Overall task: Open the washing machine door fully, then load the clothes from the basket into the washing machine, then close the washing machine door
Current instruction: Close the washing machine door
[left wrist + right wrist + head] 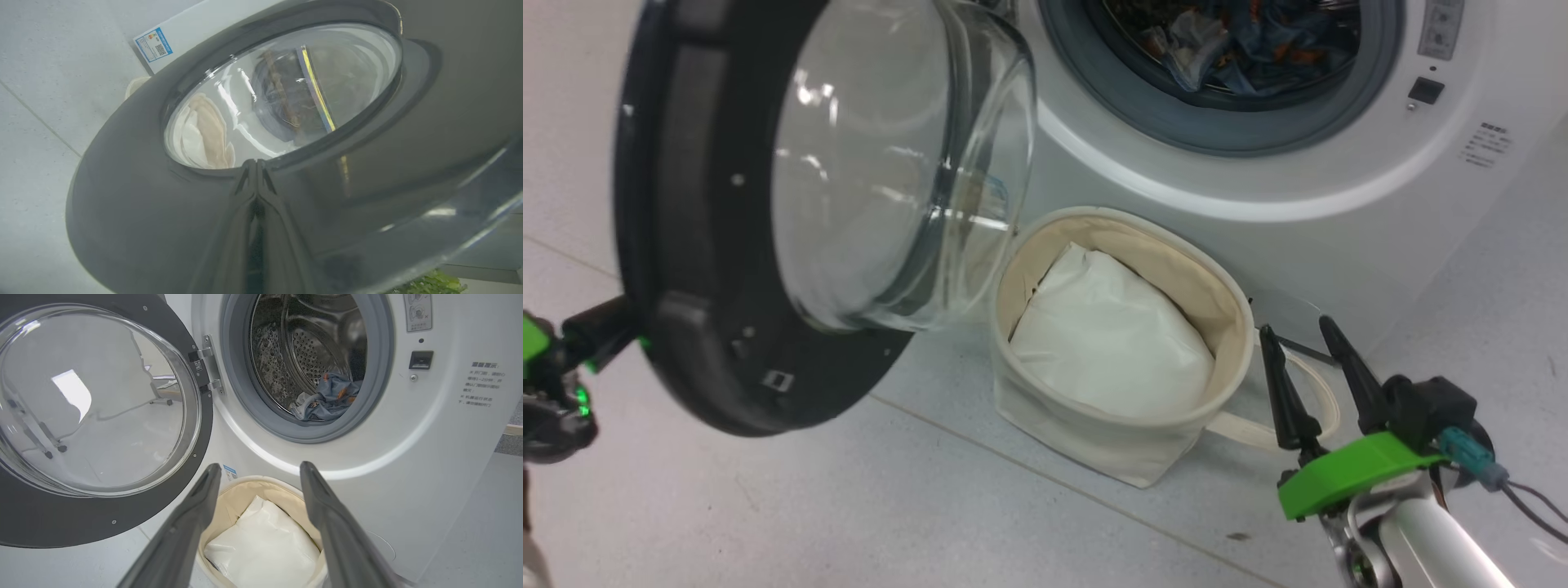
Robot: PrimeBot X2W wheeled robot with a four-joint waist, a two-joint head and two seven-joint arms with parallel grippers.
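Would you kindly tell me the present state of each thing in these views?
Washing machine door: open, swung out left.
Washing machine: drum exposed.
Clothes: in the drum.
Basket: upright on floor, holding white bundle.
Left gripper: fingers shut, tips at door's outer face.
Right gripper: fingers open, empty.

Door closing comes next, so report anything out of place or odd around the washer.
Nothing spilled or damaged. The clothes lie at the bottom of the drum, clear of the grey gasket, so the washing machine door is unlikely to pinch them. A white bundle sits in the basket.
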